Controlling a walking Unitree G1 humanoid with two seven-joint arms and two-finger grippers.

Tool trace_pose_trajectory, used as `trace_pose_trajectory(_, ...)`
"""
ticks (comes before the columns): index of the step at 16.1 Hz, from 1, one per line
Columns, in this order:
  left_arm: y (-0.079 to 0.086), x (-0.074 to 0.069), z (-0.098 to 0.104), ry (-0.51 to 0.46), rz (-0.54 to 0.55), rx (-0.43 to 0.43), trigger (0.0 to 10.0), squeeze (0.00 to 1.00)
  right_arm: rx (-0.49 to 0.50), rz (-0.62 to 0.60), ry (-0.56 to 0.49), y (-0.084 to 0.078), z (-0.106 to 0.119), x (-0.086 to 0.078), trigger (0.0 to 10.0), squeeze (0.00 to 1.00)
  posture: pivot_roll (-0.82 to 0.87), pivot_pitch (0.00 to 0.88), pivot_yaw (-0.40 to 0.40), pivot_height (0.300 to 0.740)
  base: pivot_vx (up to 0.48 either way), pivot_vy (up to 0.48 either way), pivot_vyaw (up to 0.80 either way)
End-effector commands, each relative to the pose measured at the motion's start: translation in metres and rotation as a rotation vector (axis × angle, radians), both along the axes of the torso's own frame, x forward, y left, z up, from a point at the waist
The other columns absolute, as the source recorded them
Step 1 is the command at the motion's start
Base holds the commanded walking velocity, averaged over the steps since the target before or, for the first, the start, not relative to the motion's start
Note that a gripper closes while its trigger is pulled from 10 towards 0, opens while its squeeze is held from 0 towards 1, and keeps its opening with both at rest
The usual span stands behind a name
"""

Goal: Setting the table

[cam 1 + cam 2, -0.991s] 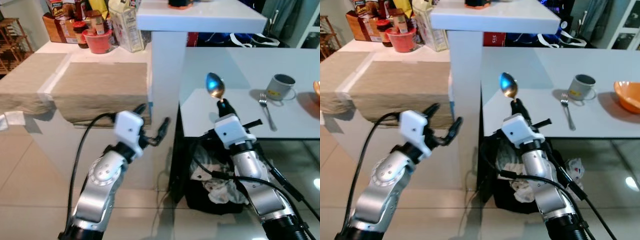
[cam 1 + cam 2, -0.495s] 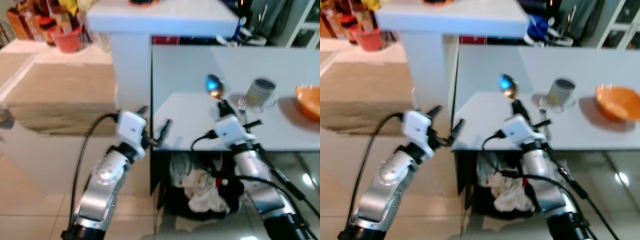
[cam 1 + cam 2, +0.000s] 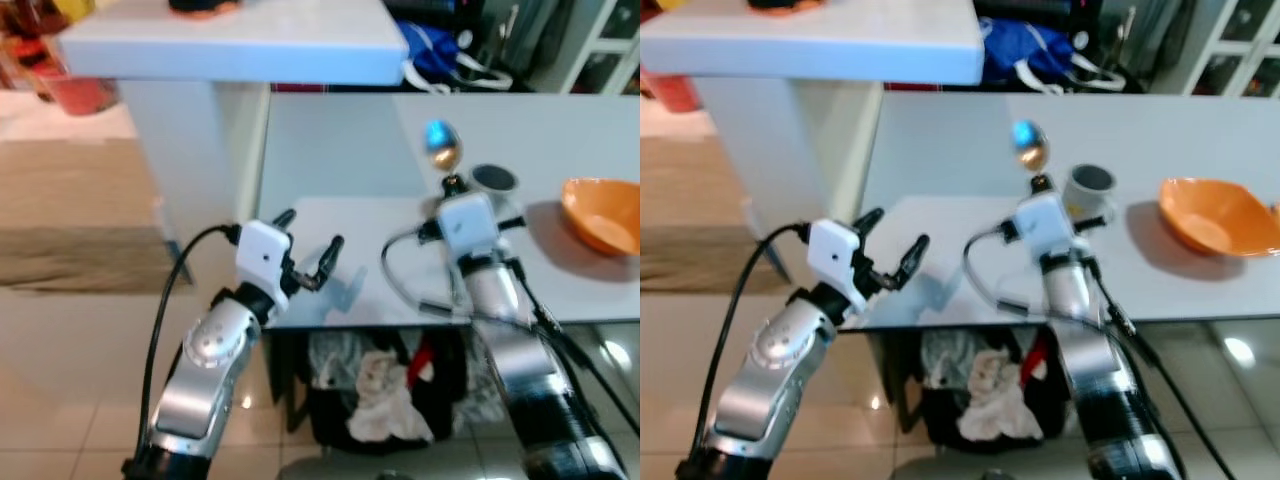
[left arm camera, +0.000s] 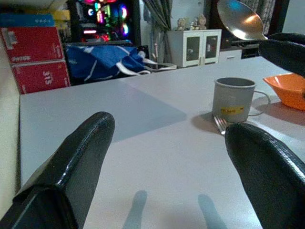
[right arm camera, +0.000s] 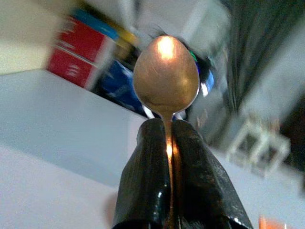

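Indoors, grey table (image 3: 330,160), spoon (image 3: 441,146) nearly level, mug (image 3: 1086,189), seemingly kitchen

Both arms are silver metal with rounded joint housings and white boxy wrist blocks. A black cable loops along each arm. The left gripper (image 3: 308,247) and right gripper (image 5: 167,136) have long, glossy black fingers.
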State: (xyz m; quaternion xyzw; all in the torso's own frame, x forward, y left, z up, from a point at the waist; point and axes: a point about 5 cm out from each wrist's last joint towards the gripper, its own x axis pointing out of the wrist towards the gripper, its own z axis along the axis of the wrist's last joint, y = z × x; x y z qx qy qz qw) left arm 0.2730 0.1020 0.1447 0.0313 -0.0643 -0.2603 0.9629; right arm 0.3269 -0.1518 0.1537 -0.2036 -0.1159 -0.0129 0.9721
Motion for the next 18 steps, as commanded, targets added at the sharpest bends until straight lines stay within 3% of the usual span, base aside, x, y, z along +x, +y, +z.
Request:
trace_pose_trajectory(1, 0.005, 0.000, 0.001, -0.004, 0.011, 0.002, 10.0, 0.00, 0.071, 0.004, 0.029, 0.005, 0.002, 0.007, 0.0, 0.00, 0.01, 0.000, -0.003, 0.728, 0.000, 0.000, 0.00)
trace_pose_trajectory(2, 0.005, 0.000, 0.001, -0.004, 0.010, 0.001, 10.0, 0.00, 0.095, -0.002, 0.048, 0.006, 0.001, 0.011, 0.0, 0.00, 0.01, 0.000, -0.003, 0.728, 0.000, 0.000, 0.00)
trace_pose_trajectory(4, 0.005, 0.000, 0.002, -0.007, -0.001, 0.003, 10.0, 0.00, 0.249, -0.033, 0.182, 0.010, -0.009, 0.030, 0.0, 0.00, 0.02, 0.000, 0.006, 0.728, 0.000, 0.000, 0.00)
trace_pose_trajectory(8, 0.007, -0.003, 0.005, -0.009, -0.009, 0.011, 10.0, 0.00, 0.370, -0.078, 0.304, 0.014, -0.020, 0.047, 0.0, 0.00, 0.05, 0.000, 0.021, 0.728, 0.000, 0.000, 0.00)
trace_pose_trajectory(13, 0.019, -0.015, 0.007, -0.002, 0.011, 0.048, 10.0, 0.00, 0.351, -0.197, 0.398, 0.004, -0.026, 0.062, 0.0, 0.00, 0.12, 0.000, 0.041, 0.728, 0.000, 0.000, 0.00)
trace_pose_trajectory(18, 0.025, -0.031, 0.013, 0.014, 0.021, 0.064, 10.0, 0.00, 0.350, -0.237, 0.456, -0.003, -0.037, 0.060, 0.0, 0.00, 0.18, 0.065, 0.061, 0.728, 0.000, 0.000, 0.00)
